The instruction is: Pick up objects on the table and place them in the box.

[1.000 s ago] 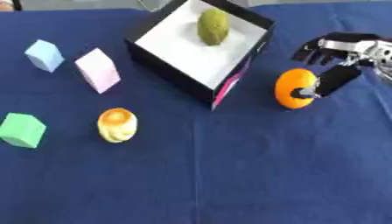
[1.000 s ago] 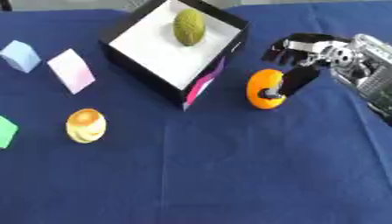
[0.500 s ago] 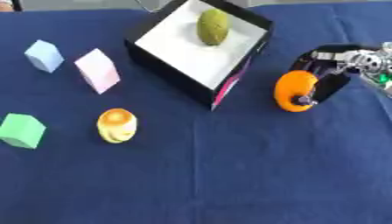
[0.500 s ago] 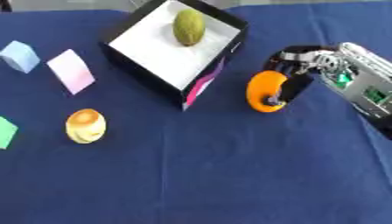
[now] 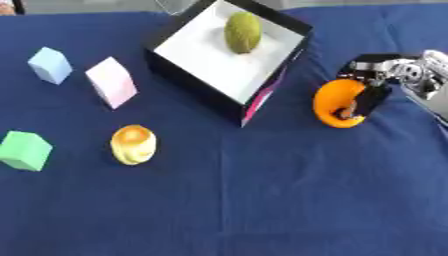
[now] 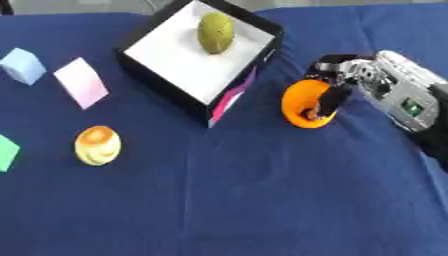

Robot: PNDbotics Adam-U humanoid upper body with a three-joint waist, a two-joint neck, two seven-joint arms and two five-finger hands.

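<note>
An orange fruit (image 5: pixel 335 102) sits on the blue cloth just right of the box. My right hand (image 6: pixel 337 87) comes in from the right with its fingers curled round that fruit, the thumb across its front. The black box with a white floor (image 5: pixel 210 60) lies open at the back centre and holds a green-yellow fruit (image 5: pixel 242 32). Left of the box are a pink block (image 5: pixel 112 82) and a light blue block (image 5: pixel 49 65). A green block (image 5: pixel 24 150) and a round cream bun with a browned top lie nearer the front left. My left hand shows in no view.
The box has a pink side panel (image 5: pixel 262 99) facing the orange fruit. Blue cloth (image 5: pixel 262 210) covers the whole table, with a wide bare stretch across the front.
My right hand has closed in over the orange fruit from the right, its fingers wrapping further round it. The fruit has stayed in about the same spot.
</note>
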